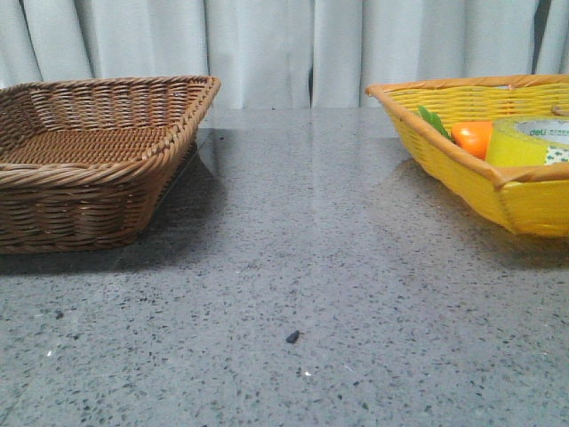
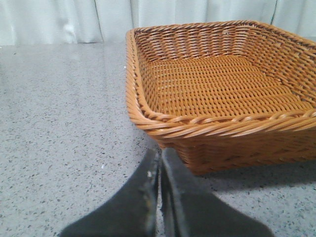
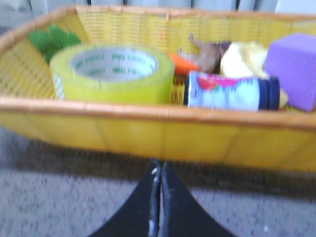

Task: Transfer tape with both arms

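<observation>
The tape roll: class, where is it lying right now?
The tape lies flat in the yellow basket on the table's right side in the front view, beside the orange carrot.

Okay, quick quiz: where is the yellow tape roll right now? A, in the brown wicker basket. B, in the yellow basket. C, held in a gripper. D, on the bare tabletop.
B: the tape lies flat inside the yellow basket beside the carrot, while the brown basket holds nothing.
</observation>
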### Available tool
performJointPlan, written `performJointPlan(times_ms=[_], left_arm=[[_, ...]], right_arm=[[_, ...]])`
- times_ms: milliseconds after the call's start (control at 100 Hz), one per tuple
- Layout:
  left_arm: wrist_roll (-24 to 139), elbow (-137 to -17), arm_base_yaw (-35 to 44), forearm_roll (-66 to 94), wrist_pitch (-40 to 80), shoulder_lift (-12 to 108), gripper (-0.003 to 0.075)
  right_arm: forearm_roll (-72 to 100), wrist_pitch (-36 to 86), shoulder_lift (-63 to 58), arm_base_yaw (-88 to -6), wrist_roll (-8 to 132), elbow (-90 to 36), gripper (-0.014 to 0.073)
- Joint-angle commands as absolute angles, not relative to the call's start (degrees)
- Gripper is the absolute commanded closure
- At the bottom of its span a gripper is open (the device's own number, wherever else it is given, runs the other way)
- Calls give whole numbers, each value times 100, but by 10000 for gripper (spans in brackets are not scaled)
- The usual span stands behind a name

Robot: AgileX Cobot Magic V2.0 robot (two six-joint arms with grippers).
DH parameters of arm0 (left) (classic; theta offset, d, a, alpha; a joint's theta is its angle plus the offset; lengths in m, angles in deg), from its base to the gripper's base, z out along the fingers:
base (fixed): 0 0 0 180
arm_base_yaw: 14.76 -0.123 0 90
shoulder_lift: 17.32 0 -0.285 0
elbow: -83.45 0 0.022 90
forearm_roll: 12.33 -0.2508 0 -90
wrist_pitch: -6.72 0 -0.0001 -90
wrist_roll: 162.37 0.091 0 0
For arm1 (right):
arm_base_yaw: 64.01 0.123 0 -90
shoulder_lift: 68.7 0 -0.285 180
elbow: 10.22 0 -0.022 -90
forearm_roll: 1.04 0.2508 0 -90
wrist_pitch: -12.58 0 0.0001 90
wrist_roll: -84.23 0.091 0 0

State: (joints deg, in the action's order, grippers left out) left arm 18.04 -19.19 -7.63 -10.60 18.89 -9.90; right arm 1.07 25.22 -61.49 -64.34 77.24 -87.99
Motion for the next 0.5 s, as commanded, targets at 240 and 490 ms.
performJointPlan(times_ms=[240,490], left_arm=[[1690,-1859,-768,-601,1215,-1155,741],[1690,-1982,-768,-402,1204,-1155,741]], right_arm=[[163,1499,-6268,-6473,7720,-8918,660],[429,1490,-6268,-6473,7720,-8765,660]])
